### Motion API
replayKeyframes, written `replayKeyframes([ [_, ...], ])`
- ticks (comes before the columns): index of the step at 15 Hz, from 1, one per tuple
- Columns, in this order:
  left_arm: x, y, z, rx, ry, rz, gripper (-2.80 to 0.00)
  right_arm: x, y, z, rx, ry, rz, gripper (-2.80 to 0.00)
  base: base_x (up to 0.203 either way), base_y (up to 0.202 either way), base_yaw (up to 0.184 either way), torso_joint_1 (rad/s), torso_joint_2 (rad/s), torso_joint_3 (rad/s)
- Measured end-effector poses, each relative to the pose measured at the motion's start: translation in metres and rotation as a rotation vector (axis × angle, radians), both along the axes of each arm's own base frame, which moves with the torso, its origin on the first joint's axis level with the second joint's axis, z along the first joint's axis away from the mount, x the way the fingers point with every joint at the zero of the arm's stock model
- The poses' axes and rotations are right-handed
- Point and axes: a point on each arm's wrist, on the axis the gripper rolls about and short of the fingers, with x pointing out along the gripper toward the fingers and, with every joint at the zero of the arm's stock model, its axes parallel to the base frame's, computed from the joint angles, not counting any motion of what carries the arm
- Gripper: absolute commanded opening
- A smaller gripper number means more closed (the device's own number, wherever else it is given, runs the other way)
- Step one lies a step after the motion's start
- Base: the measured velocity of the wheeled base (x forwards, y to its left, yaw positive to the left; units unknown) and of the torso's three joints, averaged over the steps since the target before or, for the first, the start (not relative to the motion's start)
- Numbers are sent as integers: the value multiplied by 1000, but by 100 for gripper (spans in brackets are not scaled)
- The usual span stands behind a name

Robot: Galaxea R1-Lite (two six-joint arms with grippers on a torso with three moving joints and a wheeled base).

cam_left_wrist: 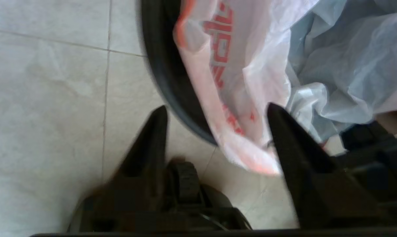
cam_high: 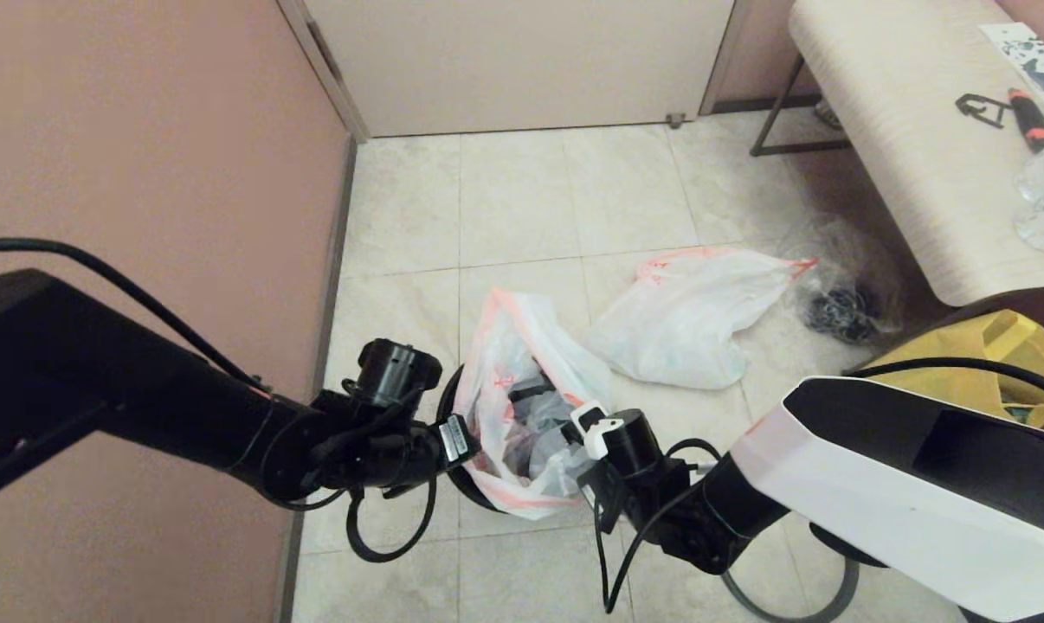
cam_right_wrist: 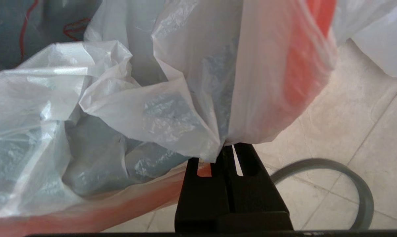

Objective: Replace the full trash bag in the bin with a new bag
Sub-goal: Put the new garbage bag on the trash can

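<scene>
The new bag (cam_high: 509, 394), white with an orange-red rim and bold red text (cam_left_wrist: 221, 56), stands in the black bin (cam_high: 449, 400), which it mostly hides. My left gripper (cam_left_wrist: 217, 107) is open at the bin's left side; its fingers straddle the bin rim (cam_left_wrist: 167, 72) and the bag's hanging edge. My right gripper (cam_right_wrist: 229, 146) is shut on a gathered fold of the new bag (cam_right_wrist: 198, 98) at the bin's right side (cam_high: 584, 424). The full trash bag (cam_high: 686, 320), white with an orange-red edge and red print, lies on the floor tiles behind and to the right.
A clear bag with black cords (cam_high: 842, 298) lies by a pale bench (cam_high: 903, 147) at the right. A yellow tote (cam_high: 998, 346) sits under it. The pink wall (cam_high: 141, 130) runs close on the left, a door (cam_high: 522, 61) at the back.
</scene>
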Motion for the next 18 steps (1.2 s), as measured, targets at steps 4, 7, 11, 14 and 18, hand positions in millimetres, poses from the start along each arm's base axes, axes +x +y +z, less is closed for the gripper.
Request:
replayKeyframes([
  [4,12,-16,-18,0,28,18,0,2,0,0,5,-2,-4,-280,0,0,0,0,0,0],
  [7,22,-27,-29,10,28,24,-280,3,-1,1,6,-4,-7,-280,0,0,0,0,0,0],
  [11,28,-33,-37,28,29,31,-280,3,-1,1,7,-5,-7,-280,0,0,0,0,0,0],
  [14,27,-33,-35,36,17,45,-280,2,-2,-1,1,4,-9,-280,0,0,0,0,0,0],
  [18,15,-30,-36,53,39,35,-280,3,-3,-6,-7,8,-16,-280,0,0,0,0,0,0],
])
